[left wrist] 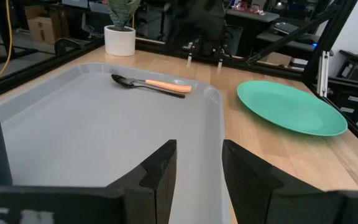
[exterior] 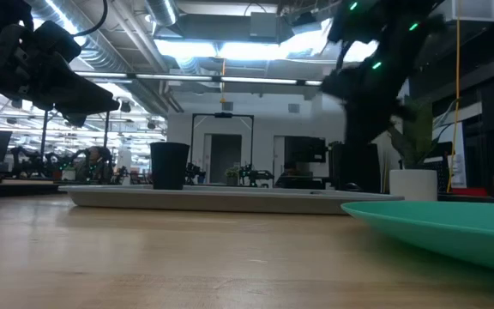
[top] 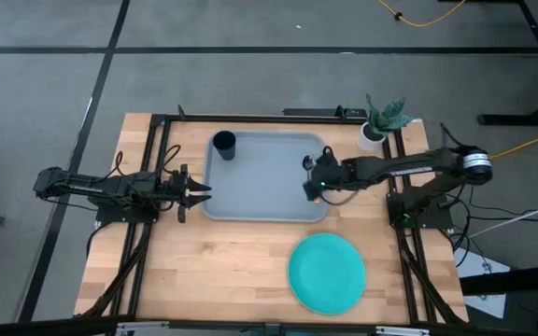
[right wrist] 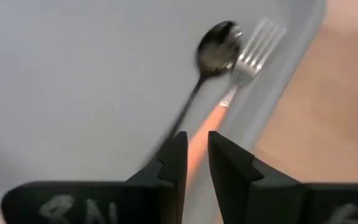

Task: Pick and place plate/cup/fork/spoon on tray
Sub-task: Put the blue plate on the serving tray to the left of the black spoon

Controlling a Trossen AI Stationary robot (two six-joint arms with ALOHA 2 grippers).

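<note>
Three down, one to go! The small dark cylindrical cup [top: 223, 143], dark-bowled spoon [right wrist: 215, 48] and orange-handled fork [right wrist: 244, 62] lie on the pale grey-blue rectangular tray [top: 260, 201]. The round teal plate [top: 326, 272] waits on the wooden table [top: 213, 271], near right. Right claw [right wrist: 194, 158] hovers narrowly parted, empty, above the utensils; left claw [left wrist: 197, 171] spread at the tray's left edge.

Right arm stretched inward, its hand [top: 314, 177] pointing down, fingers [right wrist: 173, 163] nearly together with a slim gap. Left arm lies level, hand [top: 197, 191] with fingers parted.
</note>
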